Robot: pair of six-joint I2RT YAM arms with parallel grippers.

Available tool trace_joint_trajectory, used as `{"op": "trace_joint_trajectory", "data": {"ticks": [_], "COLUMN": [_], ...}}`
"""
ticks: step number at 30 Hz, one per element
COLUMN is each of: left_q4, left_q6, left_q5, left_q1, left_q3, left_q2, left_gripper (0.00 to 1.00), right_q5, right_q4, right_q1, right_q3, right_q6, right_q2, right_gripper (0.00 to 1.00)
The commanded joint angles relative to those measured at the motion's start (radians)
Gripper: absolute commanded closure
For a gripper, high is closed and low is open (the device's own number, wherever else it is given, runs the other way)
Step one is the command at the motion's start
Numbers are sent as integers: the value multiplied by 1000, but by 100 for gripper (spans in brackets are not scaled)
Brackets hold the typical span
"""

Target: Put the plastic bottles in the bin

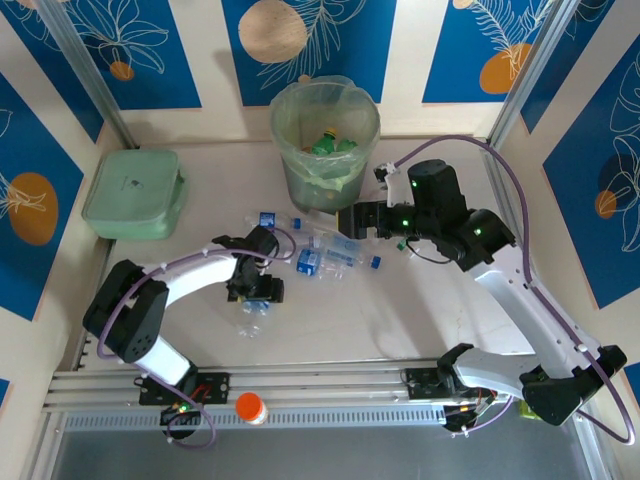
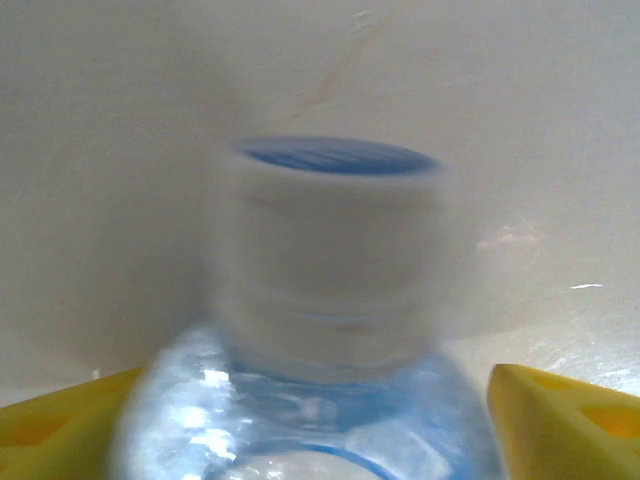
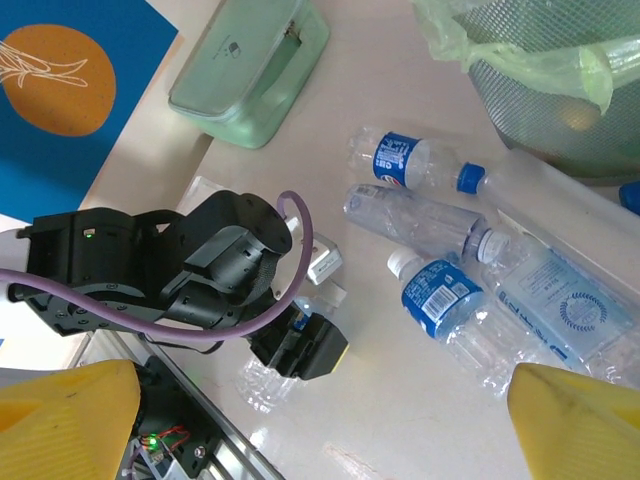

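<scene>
Several clear plastic bottles [image 1: 325,255] with blue caps and labels lie in a cluster in front of the bin [image 1: 325,150]. Green bottles [image 1: 330,145] are inside the bin. From the right wrist I see a blue-labelled bottle [image 3: 440,300] and a clear one [image 3: 430,220] lying side by side. My left gripper [image 1: 262,290] is low over a clear bottle [image 1: 250,318] on the table. Its yellow fingers [image 2: 560,420] are on both sides of that bottle's shoulder [image 2: 330,400]. My right gripper [image 1: 350,220] hovers open above the cluster, near the bin, holding nothing.
A flat mint-green lidded box [image 1: 135,192] sits at the back left. An orange-capped jar [image 1: 250,407] stands on the rail [image 1: 330,385] at the near edge. Wall panels close the back and both sides. Bare table lies between the cluster and the rail.
</scene>
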Motion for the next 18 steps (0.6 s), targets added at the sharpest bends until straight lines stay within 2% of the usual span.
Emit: {"op": "trace_joint_trajectory", "data": {"ticks": [1,7,12,18], "left_q4": [10,-1,-42,-70], "left_q6": [-10,8,36,45], "left_q5": [33,-11,-37,-48], "left_q1": [-22,-29,-29,-29], "left_q3": [26,16,56,100], "left_q2": [37,23,-26,-144], "left_gripper": [26,38,53,54], "right_q5": [-16,-3,0,-12], "right_q4": [8,-9,-2,9], "right_q1": [-3,-4,-6,-3], "right_q3": [-15,1,-3,-15], "right_q6": [11,-1,12,32], "right_q2": [-29,-47,-48,-53], "right_gripper": [5,5,6,6]}}
